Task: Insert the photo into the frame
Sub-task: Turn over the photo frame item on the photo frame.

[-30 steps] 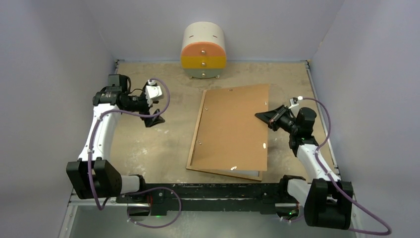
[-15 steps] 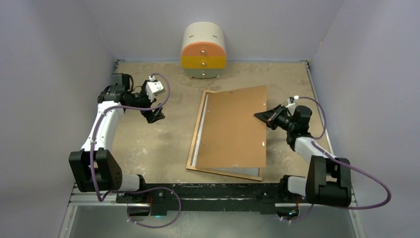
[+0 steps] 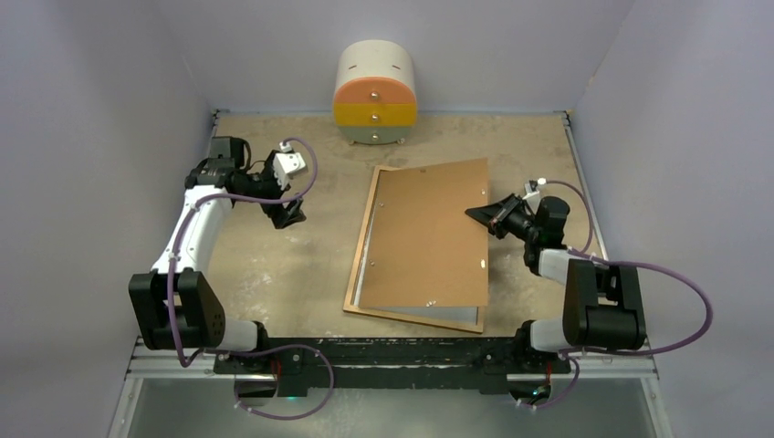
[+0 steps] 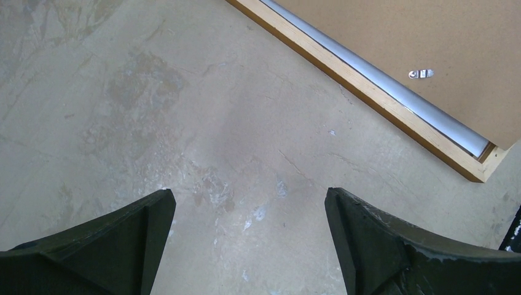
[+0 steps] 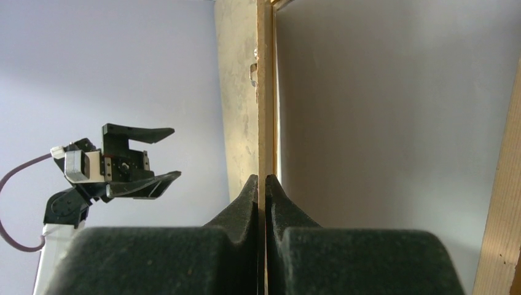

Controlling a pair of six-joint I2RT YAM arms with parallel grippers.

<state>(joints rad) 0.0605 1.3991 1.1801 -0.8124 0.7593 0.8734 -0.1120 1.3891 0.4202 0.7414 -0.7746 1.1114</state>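
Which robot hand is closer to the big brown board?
The right hand. It pinches the brown board by its right edge. The left hand hangs open off to the left of the frame, touching neither.

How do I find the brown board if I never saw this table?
Look at the sandy table, right of its middle, where a thin wooden frame lies. The backing board is the big plain brown sheet over it, its right edge pinched by the right fingers.

One frame (image 3: 415, 318), one backing board (image 3: 429, 237), one drawer unit (image 3: 375, 64), three drawers (image 3: 375, 114).
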